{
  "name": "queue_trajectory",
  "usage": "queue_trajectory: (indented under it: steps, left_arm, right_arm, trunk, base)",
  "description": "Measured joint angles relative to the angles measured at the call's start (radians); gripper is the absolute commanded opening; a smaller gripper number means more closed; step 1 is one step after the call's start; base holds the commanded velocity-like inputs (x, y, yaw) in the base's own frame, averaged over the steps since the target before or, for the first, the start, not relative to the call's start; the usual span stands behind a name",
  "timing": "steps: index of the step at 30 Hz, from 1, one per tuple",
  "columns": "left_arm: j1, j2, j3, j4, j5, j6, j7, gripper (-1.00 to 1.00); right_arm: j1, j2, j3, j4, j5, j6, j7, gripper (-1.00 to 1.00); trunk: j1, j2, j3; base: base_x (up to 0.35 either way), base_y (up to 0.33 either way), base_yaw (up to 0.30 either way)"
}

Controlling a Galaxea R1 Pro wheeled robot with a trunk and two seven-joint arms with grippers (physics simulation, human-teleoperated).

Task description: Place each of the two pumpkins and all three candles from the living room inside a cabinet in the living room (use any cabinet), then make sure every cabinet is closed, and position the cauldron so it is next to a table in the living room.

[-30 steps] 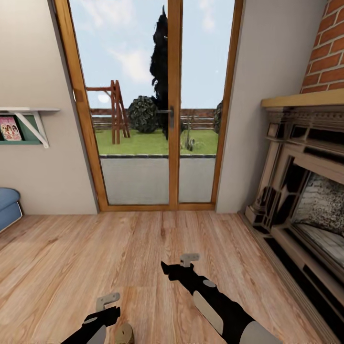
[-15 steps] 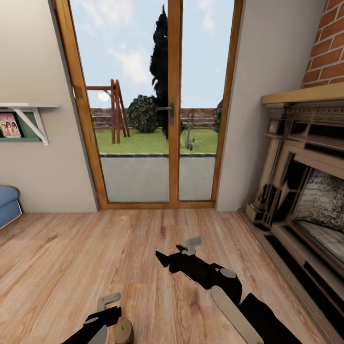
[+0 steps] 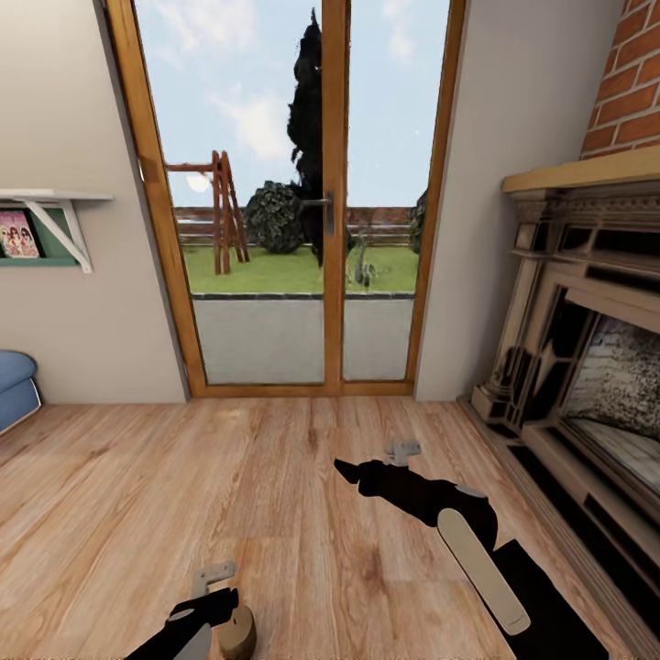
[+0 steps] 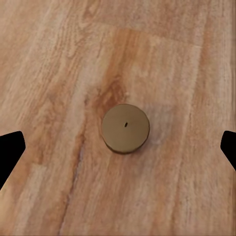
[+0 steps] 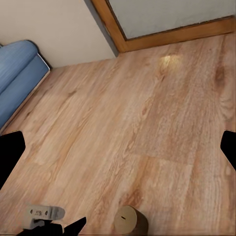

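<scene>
A candle stands upright on the wood floor, directly below the left gripper, whose jaws are spread wide above it. The right gripper hovers well apart; its jaws probably open too.

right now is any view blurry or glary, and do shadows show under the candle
Head view: sharp, daylight through the glass door, no glare. Left wrist view: soft wood grain, faint shadow beside the candle. Right wrist view: small bright glint on the floor near the door frame.
</scene>
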Motion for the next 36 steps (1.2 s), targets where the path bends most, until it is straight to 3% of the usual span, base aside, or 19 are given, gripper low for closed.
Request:
queue_trajectory:
  steps: [20,27,32,36]
  left_arm:
    - [-0.001,-0.001,0.002,-0.010,0.009,0.022,0.000,1.00]
    - [-0.050,0.020,0.009,-0.053,0.008,0.178,0.001,1.00]
    - [-0.133,0.046,0.014,-0.067,0.008,0.373,0.000,1.00]
    - [-0.148,0.048,0.014,-0.069,0.010,0.406,-0.001,1.00]
  right_arm:
    - [0.000,0.002,-0.002,0.019,0.000,0.020,-0.001,1.00]
    - [0.000,0.001,-0.004,0.017,-0.003,0.052,-0.001,1.00]
    - [0.000,0.001,-0.012,0.019,-0.020,0.057,0.000,1.00]
    - [0.000,0.001,-0.015,0.022,-0.021,0.057,-0.001,1.00]
  trunk:
    - [0.077,-0.140,-0.063]
    - [0.104,-0.189,-0.085]
    - [0.123,-0.224,-0.100]
    - [0.138,-0.252,-0.113]
  base:
    - [0.000,0.000,0.000]
    - [0.000,0.000,0.000]
    - [0.000,0.000,0.000]
    - [0.000,0.000,0.000]
